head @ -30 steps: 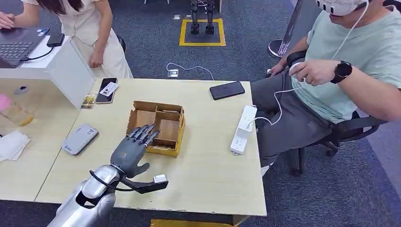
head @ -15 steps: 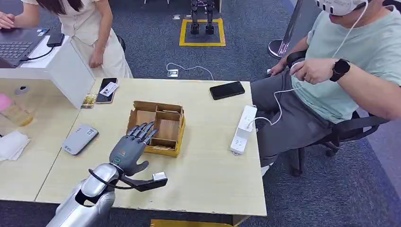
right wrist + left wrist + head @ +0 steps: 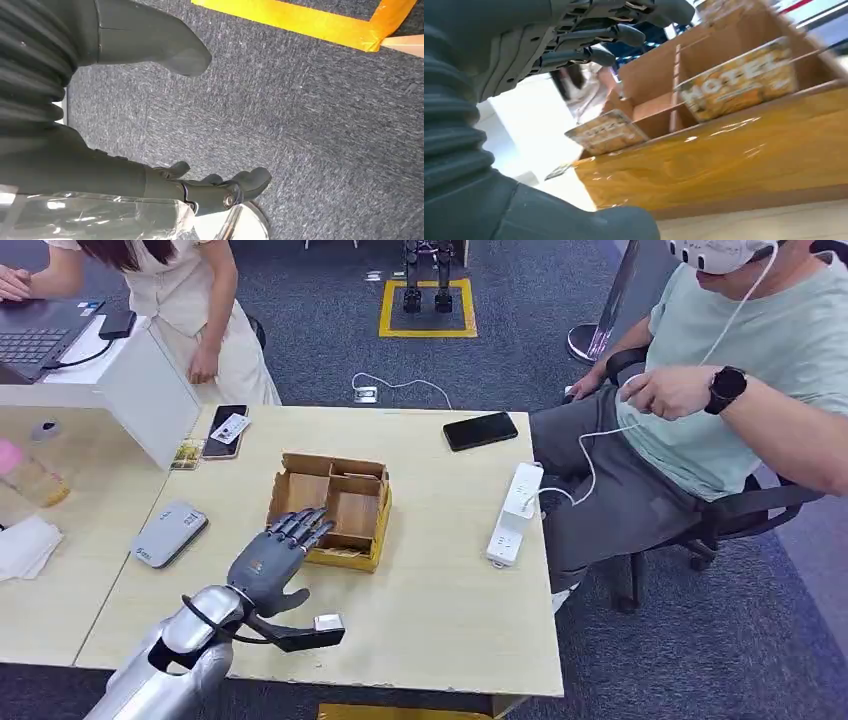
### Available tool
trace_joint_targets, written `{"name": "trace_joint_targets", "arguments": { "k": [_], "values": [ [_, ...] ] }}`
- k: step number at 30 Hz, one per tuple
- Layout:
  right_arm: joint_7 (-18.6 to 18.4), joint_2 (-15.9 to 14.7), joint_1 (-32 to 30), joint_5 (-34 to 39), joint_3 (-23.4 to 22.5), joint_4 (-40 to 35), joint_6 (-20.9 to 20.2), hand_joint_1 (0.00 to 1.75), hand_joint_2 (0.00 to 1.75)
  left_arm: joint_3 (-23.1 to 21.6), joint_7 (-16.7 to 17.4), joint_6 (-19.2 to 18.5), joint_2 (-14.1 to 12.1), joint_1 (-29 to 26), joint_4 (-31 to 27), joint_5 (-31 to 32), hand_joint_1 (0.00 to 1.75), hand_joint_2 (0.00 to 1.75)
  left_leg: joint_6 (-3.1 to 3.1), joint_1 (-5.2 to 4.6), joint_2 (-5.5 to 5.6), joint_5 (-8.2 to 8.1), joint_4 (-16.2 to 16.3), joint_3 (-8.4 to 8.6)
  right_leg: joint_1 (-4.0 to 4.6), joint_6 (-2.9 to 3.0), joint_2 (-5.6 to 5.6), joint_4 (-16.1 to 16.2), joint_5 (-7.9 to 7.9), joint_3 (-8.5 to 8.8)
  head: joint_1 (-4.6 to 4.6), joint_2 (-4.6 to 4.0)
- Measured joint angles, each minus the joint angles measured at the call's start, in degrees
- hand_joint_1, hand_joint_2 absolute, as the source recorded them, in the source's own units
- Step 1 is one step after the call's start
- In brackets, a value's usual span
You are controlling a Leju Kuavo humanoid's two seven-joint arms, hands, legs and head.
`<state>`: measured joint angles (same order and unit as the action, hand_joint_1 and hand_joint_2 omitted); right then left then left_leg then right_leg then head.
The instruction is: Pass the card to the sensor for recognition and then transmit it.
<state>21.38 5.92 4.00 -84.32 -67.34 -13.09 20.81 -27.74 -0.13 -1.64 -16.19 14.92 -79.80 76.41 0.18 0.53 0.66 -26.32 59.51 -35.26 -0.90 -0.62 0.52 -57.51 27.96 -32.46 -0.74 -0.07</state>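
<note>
Cards stand upright in a sectioned cardboard box (image 3: 333,508) near the middle of the pale wooden table (image 3: 440,590). In the left wrist view two of them show plainly: one card (image 3: 740,80) with "HOTEL" printed on it leans in a compartment, and another card (image 3: 605,132) sticks up at the box's corner. The box's outer wall is covered in glossy yellow film.

The left hand (image 3: 270,558) hovers just beside the box's near left corner, palm down, with its fingers (image 3: 303,524) stretched forward and slightly spread over the box's rim. It holds nothing. The thumb juts out to the side, apart from the other fingers. Whether any fingertip touches the cardboard I cannot tell.

The right hand (image 3: 150,125) hangs above blue-grey carpet (image 3: 320,110), its fingers loosely apart and its thumb wide, with nothing in it.

On the table's left part lies a grey card reader (image 3: 169,533), well apart from the box. Farther back are a phone with a small card on it (image 3: 226,430), a black phone (image 3: 480,430) and a white power strip (image 3: 514,512) near the right edge. A seated person (image 3: 730,390) in a green shirt is at the right, and another person (image 3: 190,310) stands at the back left beside a laptop (image 3: 35,335).
</note>
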Motion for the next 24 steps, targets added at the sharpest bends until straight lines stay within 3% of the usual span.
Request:
{"name": "trace_joint_targets", "arguments": {
  "k": [24],
  "values": [
    [0.02, 0.0, -0.02, 0.0, -0.63, -0.17, 0.04, 0.0, 1.75, -1.16, -0.18, -2.1, -5.93, -2.44, -2.62, -4.29, 0.0, 1.75, 0.0, 0.0, 0.0, 0.0, -0.01, -0.01, 0.0, 0.0, 0.0, 0.0, 0.01, 0.01, 0.0, 0.0]
  ]
}}
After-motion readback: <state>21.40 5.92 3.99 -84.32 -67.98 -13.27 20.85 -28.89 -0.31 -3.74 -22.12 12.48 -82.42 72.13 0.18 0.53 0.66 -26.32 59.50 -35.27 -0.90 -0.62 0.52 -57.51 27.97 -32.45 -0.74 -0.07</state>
